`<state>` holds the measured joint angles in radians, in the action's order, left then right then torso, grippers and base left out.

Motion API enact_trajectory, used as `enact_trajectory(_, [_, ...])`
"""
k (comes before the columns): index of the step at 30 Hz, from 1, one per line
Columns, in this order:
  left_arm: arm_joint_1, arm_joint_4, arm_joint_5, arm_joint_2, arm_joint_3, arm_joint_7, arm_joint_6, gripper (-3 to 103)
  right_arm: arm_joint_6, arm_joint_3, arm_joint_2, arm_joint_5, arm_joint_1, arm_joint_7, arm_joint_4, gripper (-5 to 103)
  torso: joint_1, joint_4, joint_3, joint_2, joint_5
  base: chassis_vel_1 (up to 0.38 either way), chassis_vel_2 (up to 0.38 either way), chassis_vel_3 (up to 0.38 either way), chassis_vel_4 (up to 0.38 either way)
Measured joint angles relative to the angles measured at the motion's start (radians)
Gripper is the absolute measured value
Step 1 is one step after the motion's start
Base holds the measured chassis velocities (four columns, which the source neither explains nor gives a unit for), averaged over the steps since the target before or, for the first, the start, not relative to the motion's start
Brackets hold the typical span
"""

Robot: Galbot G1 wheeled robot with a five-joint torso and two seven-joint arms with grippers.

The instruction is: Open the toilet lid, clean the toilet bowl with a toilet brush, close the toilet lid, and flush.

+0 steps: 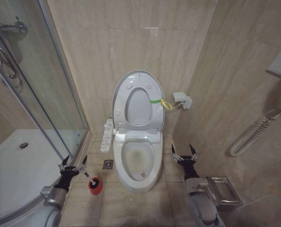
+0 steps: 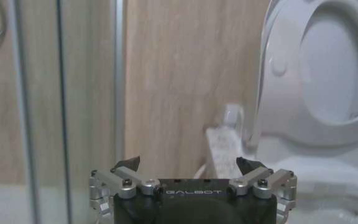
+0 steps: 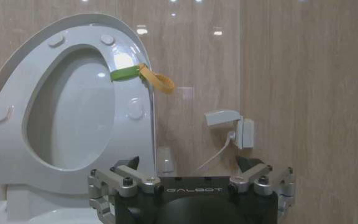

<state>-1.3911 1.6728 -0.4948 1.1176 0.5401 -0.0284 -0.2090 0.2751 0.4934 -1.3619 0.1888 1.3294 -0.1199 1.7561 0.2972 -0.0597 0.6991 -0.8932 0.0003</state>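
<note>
The toilet lid (image 1: 137, 108) stands raised against the wall, with the ring seat (image 1: 153, 92) up in front of it. A green strap (image 1: 155, 100) with a yellow loop (image 1: 166, 105) hangs at its edge. Below, the toilet bowl (image 1: 138, 158) lies open with a brownish stain inside. The toilet brush (image 1: 90, 177) stands in its red holder (image 1: 96, 187) on the floor left of the bowl. My left gripper (image 1: 74, 161) is open just left of and above the brush handle, holding nothing (image 2: 188, 164). My right gripper (image 1: 184, 152) is open and empty right of the bowl, facing the lid (image 3: 67, 116) and strap (image 3: 126, 73).
A glass shower enclosure (image 1: 46, 94) and white tray (image 1: 17, 175) fill the left. A white control panel (image 1: 107, 135) sits beside the toilet, with a floor drain (image 1: 108, 164) below it. There is a wall socket (image 1: 182, 98) right of the lid, and a metal dish (image 1: 222, 189) at the right wall.
</note>
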Motion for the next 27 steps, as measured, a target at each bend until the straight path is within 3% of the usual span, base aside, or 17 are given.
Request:
enact_trajectory(3, [-0.014, -0.036, 0.016, 0.021, -0.007, 0.013, 0.004, 100, 0.0, 0.0, 0.0, 0.0, 0.0, 0.0, 0.0, 100, 0.0, 0.0002, 0.0, 0.0, -0.0001, 0.0, 0.0, 0.0, 0.0])
enact_trajectory(6, [-0.014, -0.119, 0.02, 0.045, -0.015, 0.003, -0.03, 100, 0.0, 0.0, 0.0, 0.0, 0.0, 0.0, 0.0, 100, 0.0, 0.0003, 0.0, 0.0, -0.0001, 0.0, 0.0, 0.0, 0.0])
enact_trajectory(11, [0.024, -0.279, 0.014, 0.072, -0.021, -0.067, -0.157, 100, 0.0, 0.0, 0.0, 0.0, 0.0, 0.0, 0.0, 100, 0.0, 0.0001, 0.0, 0.0, -0.0003, 0.0, 0.0, 0.0, 0.0])
enact_trajectory(16, [0.066, -0.388, -0.005, 0.074, -0.023, -0.11, -0.22, 100, 0.0, 0.0, 0.0, 0.0, 0.0, 0.0, 0.0, 100, 0.0, 0.0002, 0.0, 0.0, -0.0004, 0.0, 0.0, 0.0, 0.0])
enact_trajectory(27, [0.184, -0.562, -0.013, 0.074, -0.052, -0.175, -0.274, 100, 0.0, 0.0, 0.0, 0.0, 0.0, 0.0, 0.0, 100, 0.0, 0.0001, 0.0, 0.0, -0.0003, 0.0, 0.0, 0.0, 0.0])
